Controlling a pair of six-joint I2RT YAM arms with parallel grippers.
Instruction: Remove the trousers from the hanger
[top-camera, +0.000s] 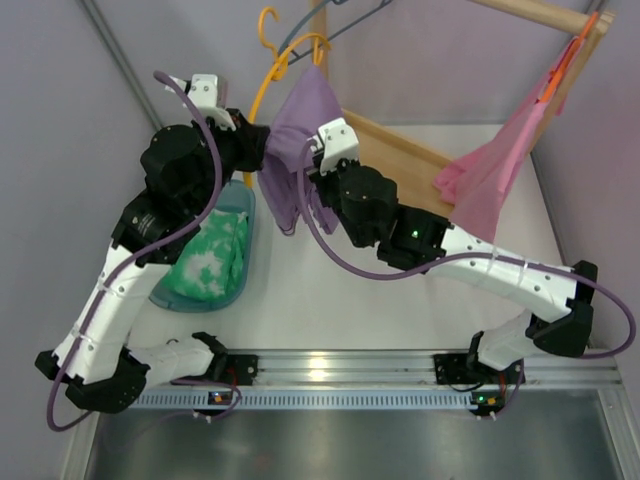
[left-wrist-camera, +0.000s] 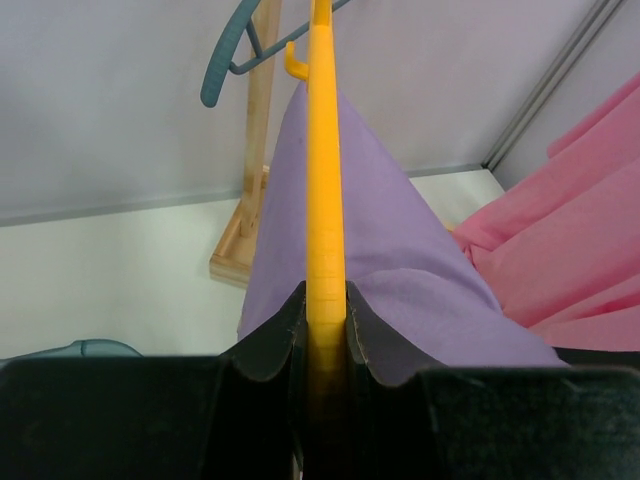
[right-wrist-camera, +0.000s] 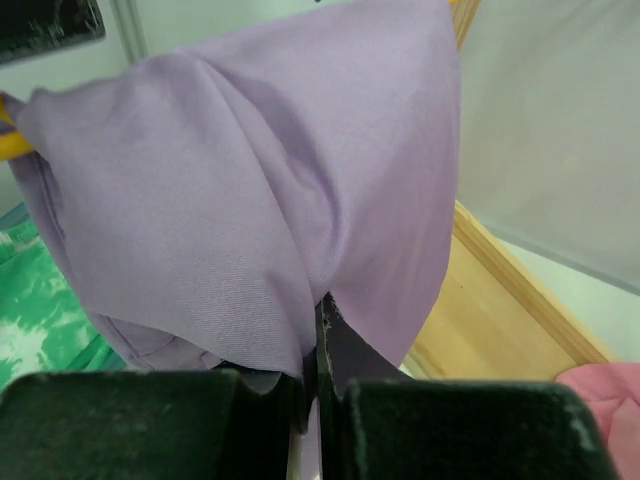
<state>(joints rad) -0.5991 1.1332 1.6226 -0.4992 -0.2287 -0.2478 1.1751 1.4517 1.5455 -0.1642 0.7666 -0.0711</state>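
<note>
The lilac trousers (top-camera: 300, 130) hang draped over the yellow-orange hanger (top-camera: 272, 62) near the middle of the back. My left gripper (top-camera: 250, 140) is shut on the hanger's arm (left-wrist-camera: 325, 200), which runs straight up between its fingers, with the trousers (left-wrist-camera: 400, 260) falling to the right of it. My right gripper (top-camera: 312, 165) is shut on a fold of the trousers (right-wrist-camera: 260, 180); the cloth covers the left fingertip and pinches in at the jaw line. A bit of the hanger (right-wrist-camera: 8, 140) shows at the left edge.
A teal basin (top-camera: 237, 285) holding a green-and-white cloth (top-camera: 212, 262) sits by the left arm. A wooden rack (top-camera: 400, 150) carries a pink garment (top-camera: 500, 160) on an orange-red hanger (top-camera: 560, 65). A grey-blue hanger (left-wrist-camera: 235, 45) hangs behind.
</note>
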